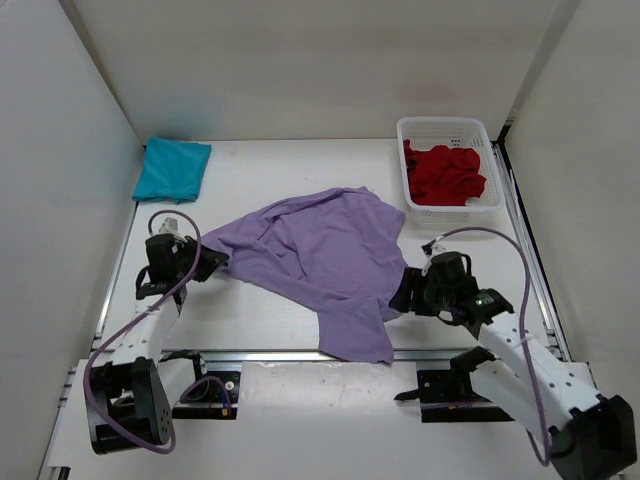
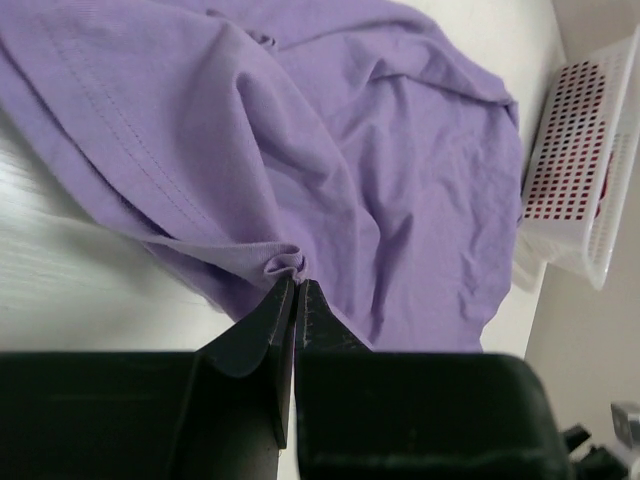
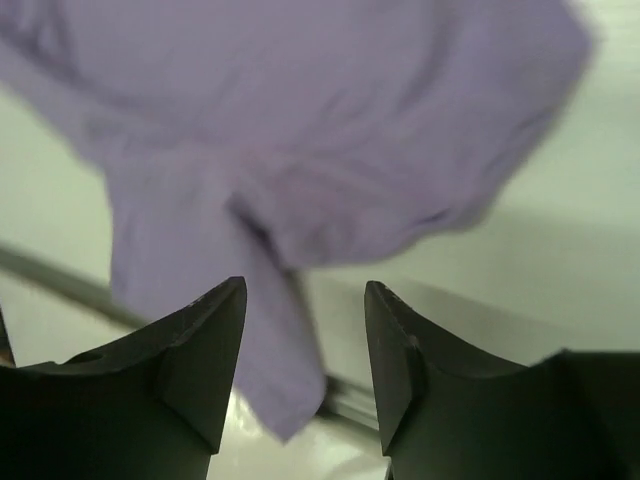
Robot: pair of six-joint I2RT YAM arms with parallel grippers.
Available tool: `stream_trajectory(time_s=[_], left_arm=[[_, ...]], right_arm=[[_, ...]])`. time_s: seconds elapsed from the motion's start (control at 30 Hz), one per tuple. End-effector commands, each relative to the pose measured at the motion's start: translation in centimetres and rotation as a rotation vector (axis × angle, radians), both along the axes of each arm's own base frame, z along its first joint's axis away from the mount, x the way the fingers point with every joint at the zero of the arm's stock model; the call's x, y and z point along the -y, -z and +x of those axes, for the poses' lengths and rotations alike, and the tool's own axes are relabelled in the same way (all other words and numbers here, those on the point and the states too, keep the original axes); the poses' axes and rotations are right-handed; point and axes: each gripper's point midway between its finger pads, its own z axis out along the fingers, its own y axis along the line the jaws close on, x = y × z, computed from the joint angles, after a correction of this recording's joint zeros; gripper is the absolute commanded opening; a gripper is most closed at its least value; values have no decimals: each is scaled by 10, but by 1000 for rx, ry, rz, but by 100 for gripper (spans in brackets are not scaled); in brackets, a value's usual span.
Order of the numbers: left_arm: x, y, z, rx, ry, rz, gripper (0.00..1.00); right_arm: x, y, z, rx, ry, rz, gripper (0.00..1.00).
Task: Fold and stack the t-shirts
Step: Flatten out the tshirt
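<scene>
A lavender t-shirt (image 1: 320, 255) lies crumpled and spread across the middle of the table, its lower part hanging over the front rail. My left gripper (image 1: 216, 265) is shut on a pinch of its left hem (image 2: 285, 264), fingertips pressed together (image 2: 297, 284). My right gripper (image 1: 403, 296) stands open just off the shirt's right edge. In the right wrist view the blurred purple cloth (image 3: 300, 130) lies ahead of the open gripper (image 3: 305, 300), with one corner drooping between the fingers, ungripped. A folded teal t-shirt (image 1: 172, 168) lies at the back left. The dark red t-shirt (image 1: 445, 175) sits bunched in the basket.
A white mesh basket (image 1: 440, 125) stands at the back right, also seen from the left wrist as a white basket (image 2: 575, 170). White walls close in the table on three sides. A metal rail (image 1: 260, 354) runs along the front edge.
</scene>
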Motion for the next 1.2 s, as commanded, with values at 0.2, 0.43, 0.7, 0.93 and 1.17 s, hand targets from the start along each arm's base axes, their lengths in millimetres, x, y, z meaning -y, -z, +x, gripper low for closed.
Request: stream_trajectory(time_s=[0.2, 0.43, 0.7, 0.93, 1.17], left_arm=[[22, 5, 20, -4, 40, -60, 0], [14, 20, 39, -55, -9, -77, 0], [-26, 12, 99, -57, -146, -145, 0], [-34, -39, 108, 64, -133, -115, 0], [23, -27, 69, 54, 33, -39, 0]], right_arm=[[15, 33, 97, 52, 159, -79, 38], [-19, 69, 140, 5, 121, -53, 19], [-32, 23, 260, 147, 104, 21, 18], [-21, -49, 222, 278, 111, -19, 54], [28, 10, 97, 155, 240, -134, 52]])
